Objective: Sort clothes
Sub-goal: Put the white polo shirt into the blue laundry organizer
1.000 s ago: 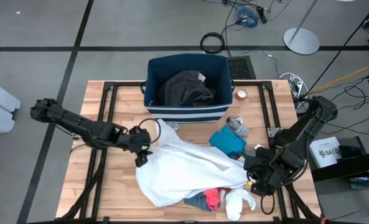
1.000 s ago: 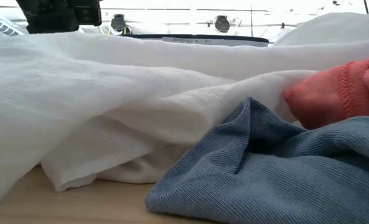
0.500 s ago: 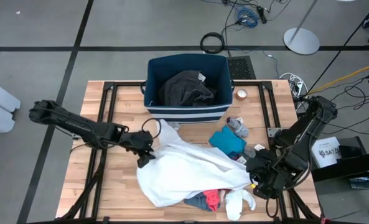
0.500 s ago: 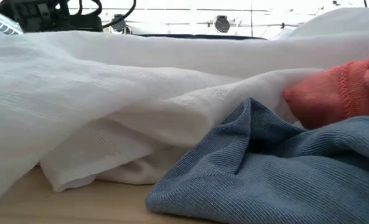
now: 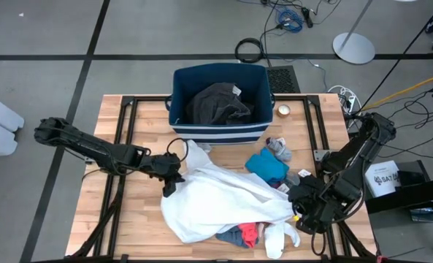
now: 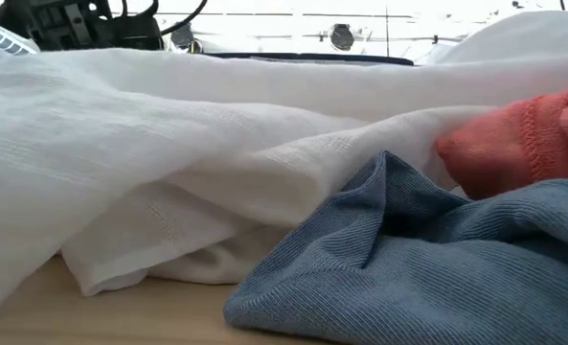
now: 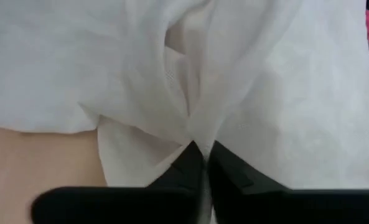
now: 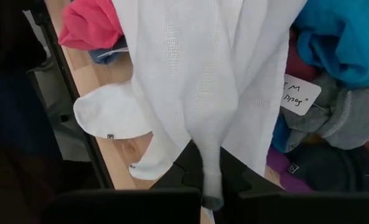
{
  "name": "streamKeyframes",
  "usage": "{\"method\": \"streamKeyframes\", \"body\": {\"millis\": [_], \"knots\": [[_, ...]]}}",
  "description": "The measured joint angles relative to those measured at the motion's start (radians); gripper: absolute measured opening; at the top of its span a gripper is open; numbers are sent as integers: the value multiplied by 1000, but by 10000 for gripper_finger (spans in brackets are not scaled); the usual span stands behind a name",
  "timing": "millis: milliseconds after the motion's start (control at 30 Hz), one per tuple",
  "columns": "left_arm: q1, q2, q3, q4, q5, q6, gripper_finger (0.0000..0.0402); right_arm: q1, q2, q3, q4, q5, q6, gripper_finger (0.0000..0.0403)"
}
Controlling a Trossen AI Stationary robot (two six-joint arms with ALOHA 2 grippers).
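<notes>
Lying low on the counter (image 5: 136,212), nearest: blue-grey cloth (image 6: 427,268) and red cloth (image 6: 518,144), half under the big white shirt (image 5: 216,201). Pinching that shirt from both sides: left gripper (image 7: 200,165) fingers squeezed tight on one edge, right gripper (image 8: 212,177) fingers squeezed tight on the other, white sock (image 8: 112,112) beside. Farther back: teal cloth (image 5: 267,166), then dark grey cloth (image 5: 217,104) in the navy bin (image 5: 179,82).

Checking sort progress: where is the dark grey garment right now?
In the high view, the dark grey garment lies inside the navy bin at the table's far edge, apart from the white garment pile.
</notes>
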Motion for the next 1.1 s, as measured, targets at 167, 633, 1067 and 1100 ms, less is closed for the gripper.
{"method": "streamKeyframes", "body": {"millis": [167,633,1067,1100], "knots": [[0,-1,18,-2,4,22,7,0,0,0,-1,15,0,5],[22,-197,200,-24,-35,237,3,-41,0,0,-6,54,-267,106],[69,-278,367,-103,-63,367,2,-170,0,0,-24,56,-400,203],[73,-278,381,-103,-63,382,2,-174,0,0,-24,56,-413,205]]}}
